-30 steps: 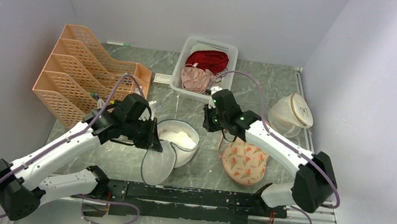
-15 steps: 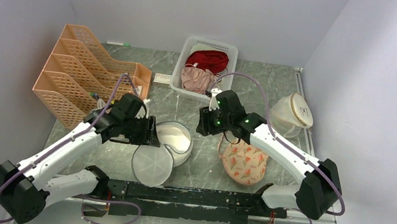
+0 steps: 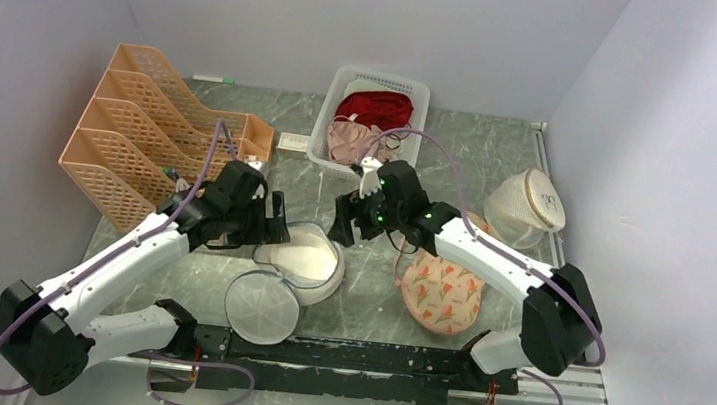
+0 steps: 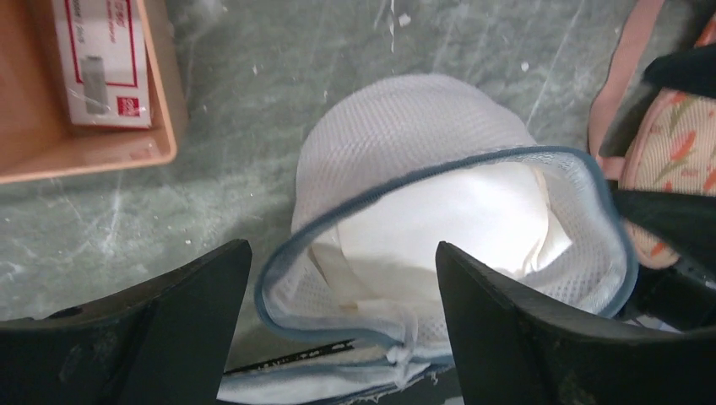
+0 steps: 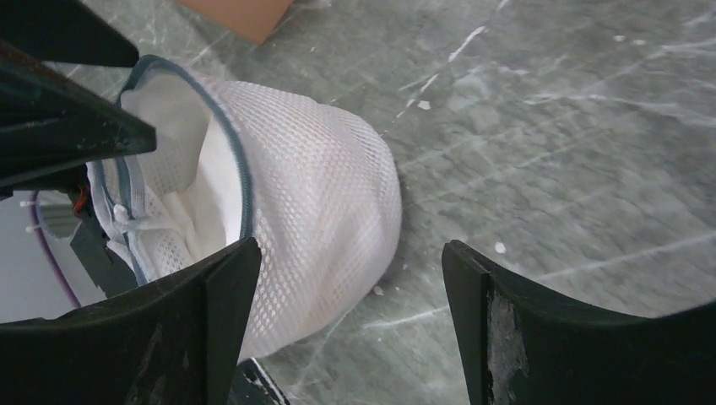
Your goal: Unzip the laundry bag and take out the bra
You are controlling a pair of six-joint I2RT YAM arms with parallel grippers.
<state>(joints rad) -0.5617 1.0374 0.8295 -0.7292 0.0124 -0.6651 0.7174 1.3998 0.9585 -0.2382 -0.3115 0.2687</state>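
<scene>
The laundry bag (image 3: pixel 318 281), white mesh with a blue-grey zipper rim, lies unzipped on the table between my arms. Its round lid (image 3: pixel 263 308) lies flopped flat toward the near edge. Inside the mouth shows the white bra (image 4: pixel 456 224), a smooth moulded cup, also seen past the rim in the right wrist view (image 5: pixel 173 126). My left gripper (image 3: pixel 275 226) is open just left of the bag, its jaws straddling the rim's near end (image 4: pixel 342 249) without touching. My right gripper (image 3: pixel 340 229) is open at the bag's far right side (image 5: pixel 350 246), holding nothing.
An orange file rack (image 3: pixel 155 136) stands at the left, holding a small box (image 4: pixel 101 59). A white basket (image 3: pixel 320 138) with dark red and pink garments sits at the back. A floral peach pouch (image 3: pixel 441 290) lies right of the bag, a translucent round bag (image 3: pixel 527 208) farther right.
Both grippers went from shut to open, and the left one let go of the bag. The raised lid dropped flat toward the near edge. The right gripper moved left, closer to the bag.
</scene>
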